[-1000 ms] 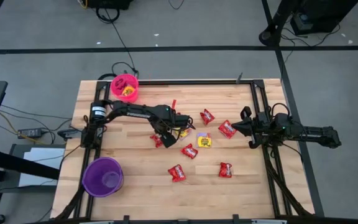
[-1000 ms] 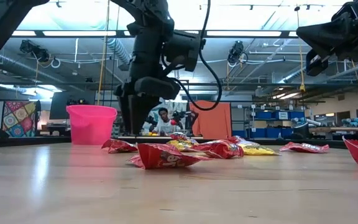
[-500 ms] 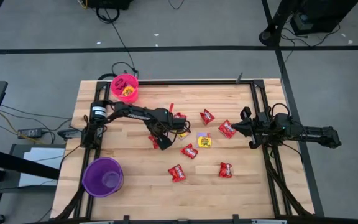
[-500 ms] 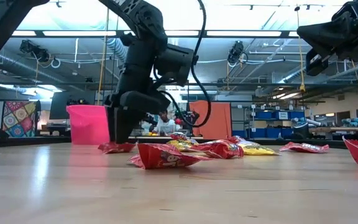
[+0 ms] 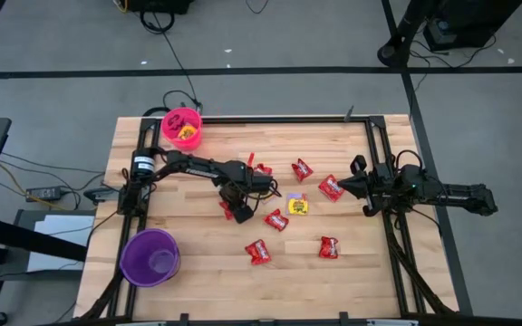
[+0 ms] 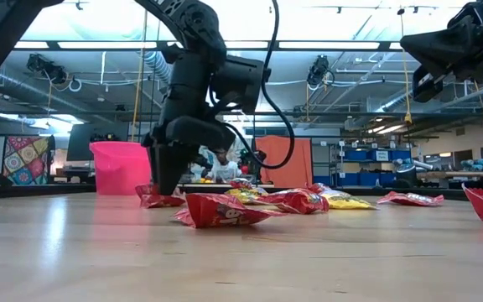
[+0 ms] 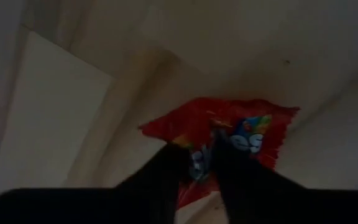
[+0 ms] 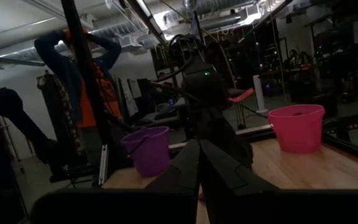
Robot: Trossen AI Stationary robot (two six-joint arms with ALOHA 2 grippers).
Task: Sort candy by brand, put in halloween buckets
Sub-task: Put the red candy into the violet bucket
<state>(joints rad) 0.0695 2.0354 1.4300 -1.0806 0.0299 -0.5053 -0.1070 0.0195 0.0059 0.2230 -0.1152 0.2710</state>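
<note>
Left gripper [image 5: 234, 210] was down on the table, its fingers pinching a red packet [image 7: 241, 134] at the left edge of the scattered candy. To do the lift well, I judged it should rise straight and confirm the wrapper came along before swinging toward a bucket, since the flat foil could slip.

Purple bucket [image 5: 150, 257] at the near-left corner looked empty. Pink bucket [image 5: 182, 126] at the far-left corner held at least one yellow packet [image 5: 187, 133].

Right gripper [image 5: 350, 184] waited at the right side above the table, fingers pressed together, holding nothing.

Red packets [image 5: 277, 219] scattered to the right of pink [image 5: 182, 127], purple buckets [image 5: 150, 257]
</note>
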